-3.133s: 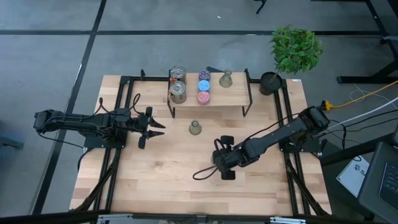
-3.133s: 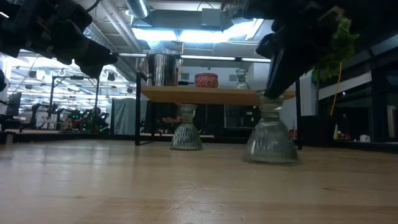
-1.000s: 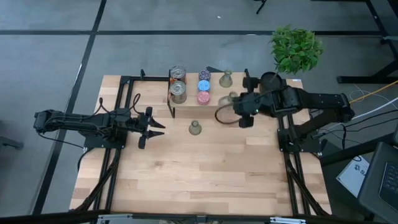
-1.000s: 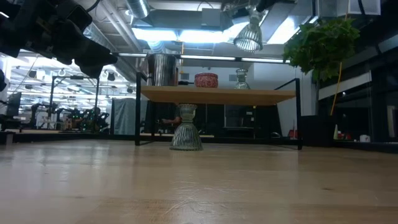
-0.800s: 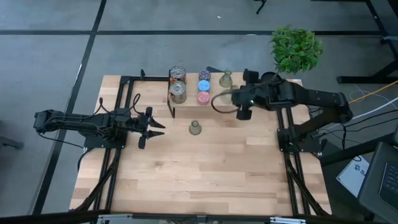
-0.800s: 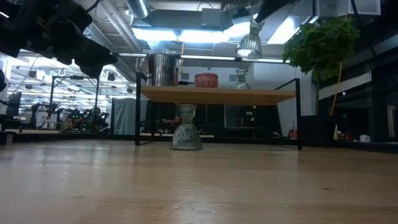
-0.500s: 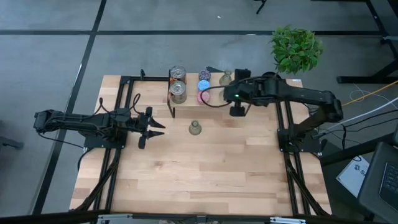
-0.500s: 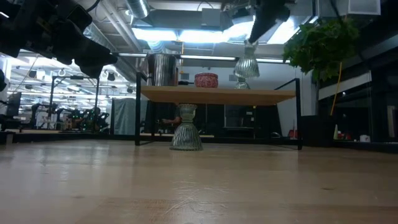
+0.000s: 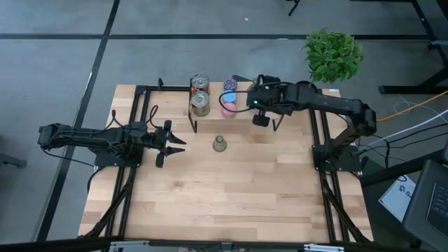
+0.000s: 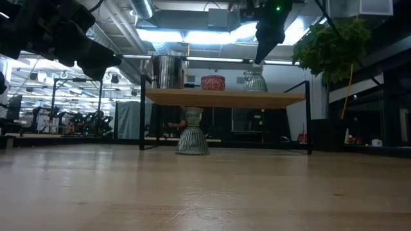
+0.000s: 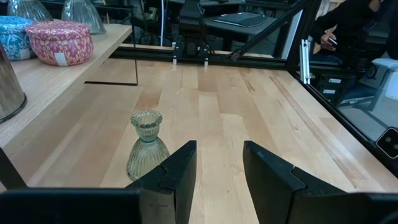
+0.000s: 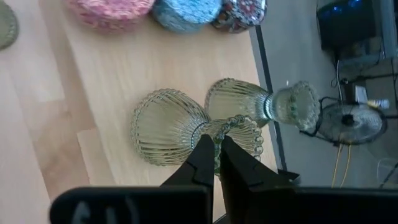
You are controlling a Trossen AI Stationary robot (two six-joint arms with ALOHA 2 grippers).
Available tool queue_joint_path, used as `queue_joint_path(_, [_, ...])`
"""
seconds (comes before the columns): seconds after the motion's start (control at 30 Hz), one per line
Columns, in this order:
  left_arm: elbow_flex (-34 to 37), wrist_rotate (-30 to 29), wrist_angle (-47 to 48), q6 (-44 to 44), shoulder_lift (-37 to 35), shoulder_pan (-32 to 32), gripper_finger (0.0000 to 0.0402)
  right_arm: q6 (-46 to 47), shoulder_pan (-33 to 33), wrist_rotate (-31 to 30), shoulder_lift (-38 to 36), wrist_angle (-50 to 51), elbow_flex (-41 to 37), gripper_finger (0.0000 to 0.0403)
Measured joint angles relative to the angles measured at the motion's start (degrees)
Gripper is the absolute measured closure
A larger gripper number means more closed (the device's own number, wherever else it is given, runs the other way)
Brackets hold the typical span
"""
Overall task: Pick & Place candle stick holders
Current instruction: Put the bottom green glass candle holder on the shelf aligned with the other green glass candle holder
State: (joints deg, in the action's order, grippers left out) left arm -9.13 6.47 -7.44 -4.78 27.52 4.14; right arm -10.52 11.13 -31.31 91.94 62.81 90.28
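Over the shelf [image 9: 234,120], right tool [image 12: 214,163] pinches green holder [image 12: 171,134].

Olive vase [image 12: 168,134] (ribbed), pink speckled holder [image 12: 112,12]

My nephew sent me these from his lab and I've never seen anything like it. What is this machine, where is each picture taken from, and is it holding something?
It is a robot with two dark arms at a wooden table. One picture looks straight down, one looks level across the table top, and two come from cameras on the arms' wrists.

A raised shelf carries two silvery cans, three speckled round holders and a green glass vase holder. Another green holder stands on the table in front of the shelf. A potted plant sits at the corner.

The right gripper is over the shelf, shut on the neck of a green holder beside the one already there. The left gripper waits at the table's left side, holding nothing.
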Motion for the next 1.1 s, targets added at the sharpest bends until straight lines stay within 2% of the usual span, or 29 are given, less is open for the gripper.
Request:
queue_joint_path(0.2, [0.0,0.0,0.0,0.0,0.0,0.0,0.0274,2.2,1.4,0.0,0.0,0.0,0.0,0.0394])
queue_joint_path(1.1, [0.0,0.0,0.0,0.0,0.0,0.0,0.0274,0.6,4.3,-0.2,0.0,-1.1,0.0,0.0394])
